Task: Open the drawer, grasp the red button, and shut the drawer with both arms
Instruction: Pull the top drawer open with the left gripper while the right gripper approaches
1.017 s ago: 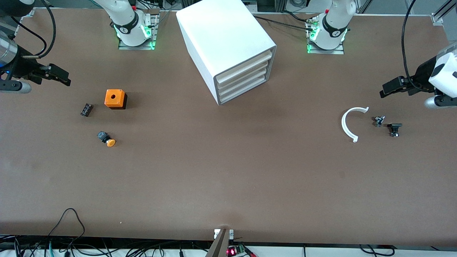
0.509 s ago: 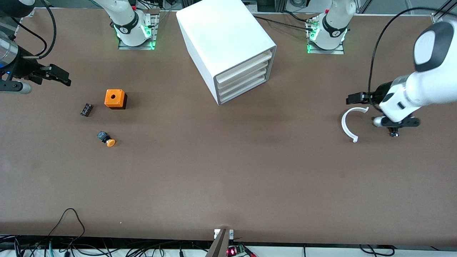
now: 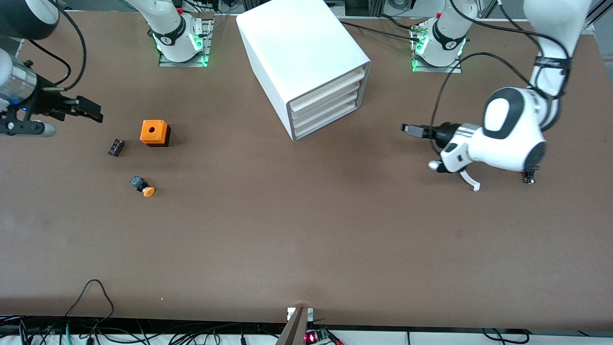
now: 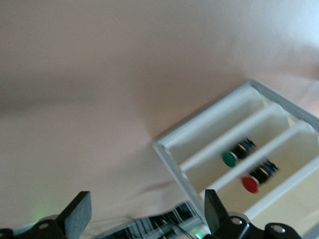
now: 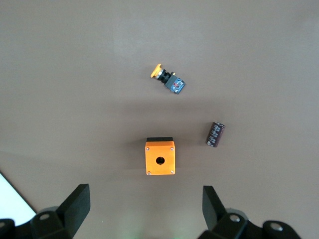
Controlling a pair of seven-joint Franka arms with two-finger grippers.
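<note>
Button (image 4: 250,183) sits red-capped inside a drawer (image 4: 294,159) of the cabinet (image 3: 301,43), top centre of the front view, every drawer front flush. I judge we're at the opening step, nothing pulled yet. Left end effector (image 3: 406,129) hovers over bare counter (image 3: 306,230) mid-frame, fingers wide, facing the cabinet front. Next I need a lip to hook, and I can't make one out. Right end effector (image 3: 91,111) waits spread wide at the frame's edge. My left arm hides most of the white arc (image 3: 471,182).
</note>
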